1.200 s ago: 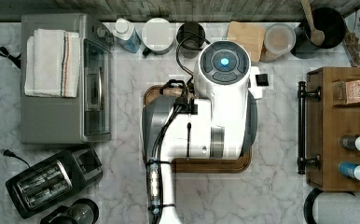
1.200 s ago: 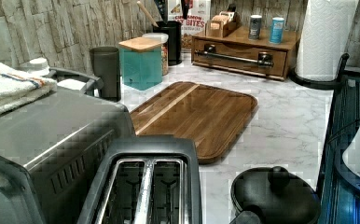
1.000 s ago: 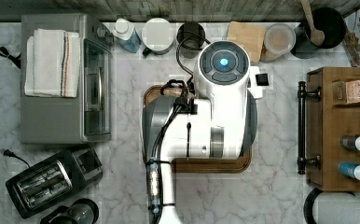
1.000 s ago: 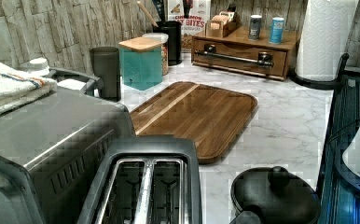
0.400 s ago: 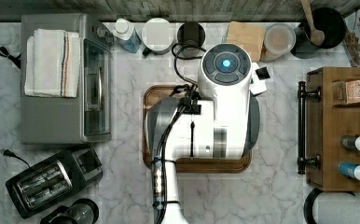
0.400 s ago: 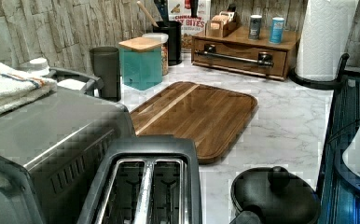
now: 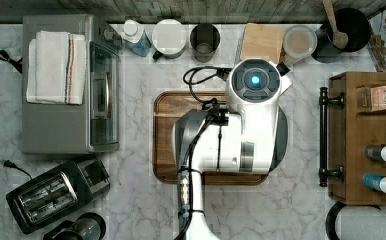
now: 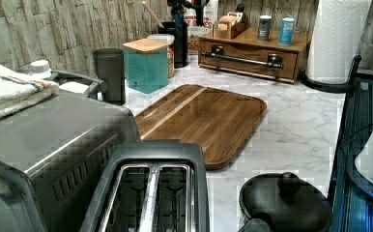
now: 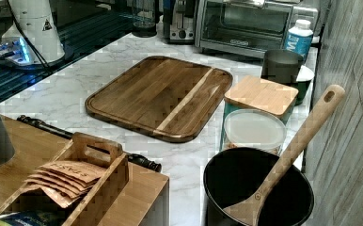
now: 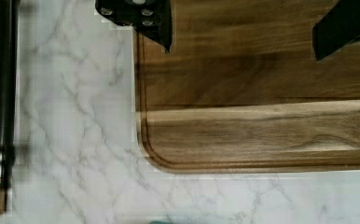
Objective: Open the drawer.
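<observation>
The drawer (image 7: pixel 340 137) is sitting shut at the top view's right edge, its handle (image 7: pixel 323 136) untouched, while the gripper (image 10: pixel 243 35) is hovering over the cutting board (image 7: pixel 168 135) with jaws spread (nothing held), so the whole pull remains.

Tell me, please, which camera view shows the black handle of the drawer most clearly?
The left view: the handle lies across the drawer front, both mounts visible. The top view shows the handle from above. The right view shows a part beside the box. The wrist view has a stretch at the picture's edge.
</observation>
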{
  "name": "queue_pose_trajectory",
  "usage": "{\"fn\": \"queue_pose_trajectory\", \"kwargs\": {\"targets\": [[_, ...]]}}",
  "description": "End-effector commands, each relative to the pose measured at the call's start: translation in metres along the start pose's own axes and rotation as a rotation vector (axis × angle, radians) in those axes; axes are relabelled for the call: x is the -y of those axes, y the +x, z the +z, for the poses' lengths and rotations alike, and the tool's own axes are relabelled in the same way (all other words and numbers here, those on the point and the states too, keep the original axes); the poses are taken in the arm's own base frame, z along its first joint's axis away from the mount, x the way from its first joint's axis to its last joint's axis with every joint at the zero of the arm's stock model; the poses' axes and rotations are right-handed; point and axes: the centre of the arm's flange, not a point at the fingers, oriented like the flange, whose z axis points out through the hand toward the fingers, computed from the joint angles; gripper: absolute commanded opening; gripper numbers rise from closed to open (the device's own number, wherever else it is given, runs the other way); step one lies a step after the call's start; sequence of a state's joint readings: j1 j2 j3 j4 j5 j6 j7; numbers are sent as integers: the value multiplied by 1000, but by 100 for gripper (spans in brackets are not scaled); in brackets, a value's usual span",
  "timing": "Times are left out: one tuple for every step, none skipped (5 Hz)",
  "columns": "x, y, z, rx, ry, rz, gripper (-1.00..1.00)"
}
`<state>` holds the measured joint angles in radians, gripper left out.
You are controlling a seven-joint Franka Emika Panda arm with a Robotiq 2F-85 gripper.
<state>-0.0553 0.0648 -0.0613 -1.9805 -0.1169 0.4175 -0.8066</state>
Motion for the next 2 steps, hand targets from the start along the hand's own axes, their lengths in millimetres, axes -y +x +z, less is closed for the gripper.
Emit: {"fn": "queue_pose_trajectory", "kwargs": {"targets": [[-154,-35,36,4,-14,-12,100],[-173,-37,50,-40,-44,-27,100]]}}
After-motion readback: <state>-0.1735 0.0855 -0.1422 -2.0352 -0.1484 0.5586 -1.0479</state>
